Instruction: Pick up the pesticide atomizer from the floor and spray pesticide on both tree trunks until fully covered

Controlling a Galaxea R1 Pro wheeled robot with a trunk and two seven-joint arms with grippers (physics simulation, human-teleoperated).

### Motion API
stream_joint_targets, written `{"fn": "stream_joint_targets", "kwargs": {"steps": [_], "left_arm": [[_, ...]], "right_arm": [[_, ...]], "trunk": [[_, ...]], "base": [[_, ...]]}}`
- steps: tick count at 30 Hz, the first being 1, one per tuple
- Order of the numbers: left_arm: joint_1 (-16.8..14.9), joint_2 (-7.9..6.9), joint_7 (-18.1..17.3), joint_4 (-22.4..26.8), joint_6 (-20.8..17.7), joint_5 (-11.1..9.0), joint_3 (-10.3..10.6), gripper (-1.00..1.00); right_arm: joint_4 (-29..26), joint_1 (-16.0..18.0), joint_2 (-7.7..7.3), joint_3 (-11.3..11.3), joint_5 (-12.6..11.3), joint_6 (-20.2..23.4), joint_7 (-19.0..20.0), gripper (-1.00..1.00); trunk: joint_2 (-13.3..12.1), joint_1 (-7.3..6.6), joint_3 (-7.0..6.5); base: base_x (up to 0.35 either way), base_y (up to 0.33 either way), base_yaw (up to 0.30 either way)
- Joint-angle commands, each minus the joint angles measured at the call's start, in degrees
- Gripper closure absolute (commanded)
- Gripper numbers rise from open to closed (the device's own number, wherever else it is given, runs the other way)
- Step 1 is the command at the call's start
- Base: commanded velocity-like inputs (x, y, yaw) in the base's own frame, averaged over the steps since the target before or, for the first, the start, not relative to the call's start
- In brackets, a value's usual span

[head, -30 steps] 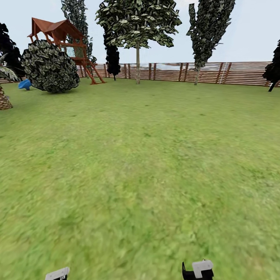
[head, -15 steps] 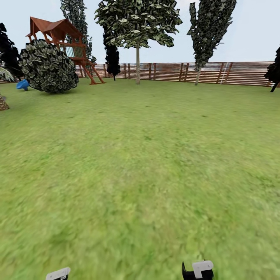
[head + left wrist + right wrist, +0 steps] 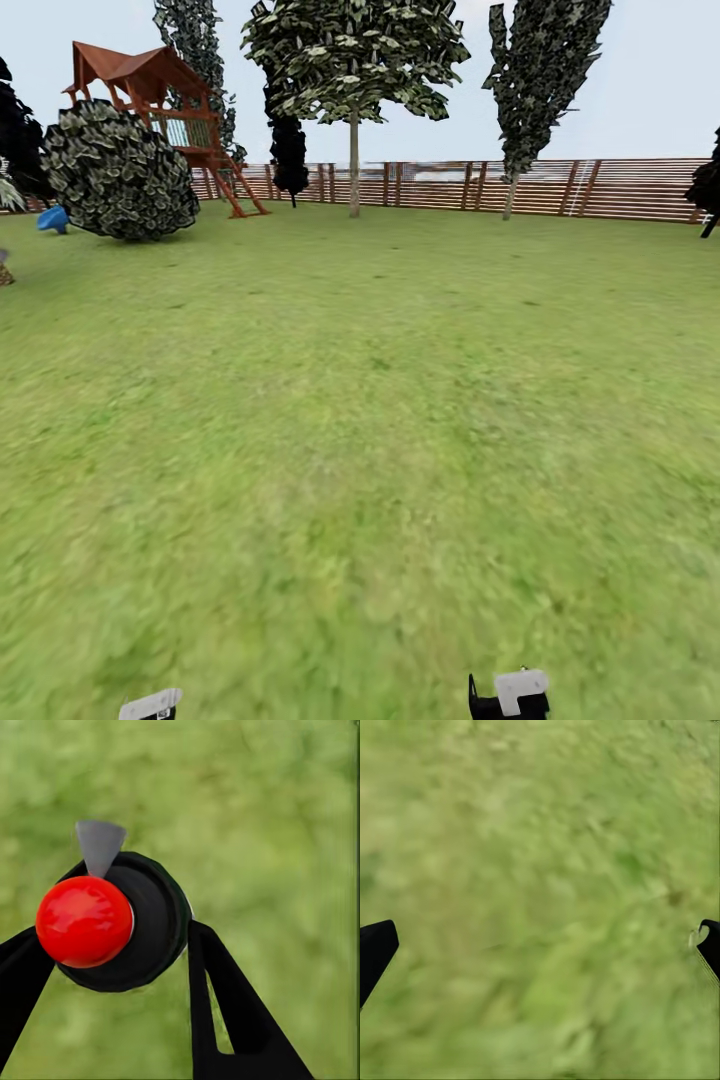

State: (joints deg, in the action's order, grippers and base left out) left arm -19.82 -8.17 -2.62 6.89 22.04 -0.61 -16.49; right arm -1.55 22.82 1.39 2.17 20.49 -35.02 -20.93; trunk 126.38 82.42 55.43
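The pesticide atomizer (image 3: 112, 922), a black round body with a red ball top and a grey nozzle, sits between the black fingers (image 3: 225, 1012) of my left gripper (image 3: 112, 945), which is shut on it above the grass. My right gripper (image 3: 544, 937) is open, its fingertips spread wide over blurry green floor (image 3: 540, 870) with nothing between them. Far ahead by the fence stand two trees: one with a bare pale trunk (image 3: 354, 165) under a broad canopy, and a tall narrow one (image 3: 530, 90) to its right. Small parts of both arms (image 3: 508, 692) show at the head view's lower edge.
Open lawn (image 3: 360, 420) stretches to a brown slat fence (image 3: 470, 186). At the far left are a round leafy bush (image 3: 120, 172), a red-brown wooden play tower (image 3: 160, 100) and a blue object (image 3: 52, 218). Near-black trees (image 3: 290, 150) stand along the fence.
The whole head view has shifted: the bush, blue object and left-edge plants slid slightly left and outward, so the camera has moved. The arms hold the same place in the picture.
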Motion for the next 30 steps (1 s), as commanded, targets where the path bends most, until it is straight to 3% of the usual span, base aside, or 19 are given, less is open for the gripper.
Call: {"fn": "stream_joint_targets", "kwargs": {"steps": [1,30], "left_arm": [[-0.04,-0.02,-0.28,-0.07,0.19,-0.07,-0.3,1.0],[-0.04,-0.05,-0.28,-0.12,0.16,-0.01,-0.3,1.0]], "right_arm": [[0.06,0.03,0.02,0.21,0.61,-0.05,-0.43,-1.0],[0.06,0.04,0.02,0.22,0.61,-0.05,-0.43,-1.0]], "trunk": [[0.02,0.03,0.05],[0.02,0.03,0.05]], "base": [[0.339,-0.008,0.0],[0.34,0.0,0.0]]}}
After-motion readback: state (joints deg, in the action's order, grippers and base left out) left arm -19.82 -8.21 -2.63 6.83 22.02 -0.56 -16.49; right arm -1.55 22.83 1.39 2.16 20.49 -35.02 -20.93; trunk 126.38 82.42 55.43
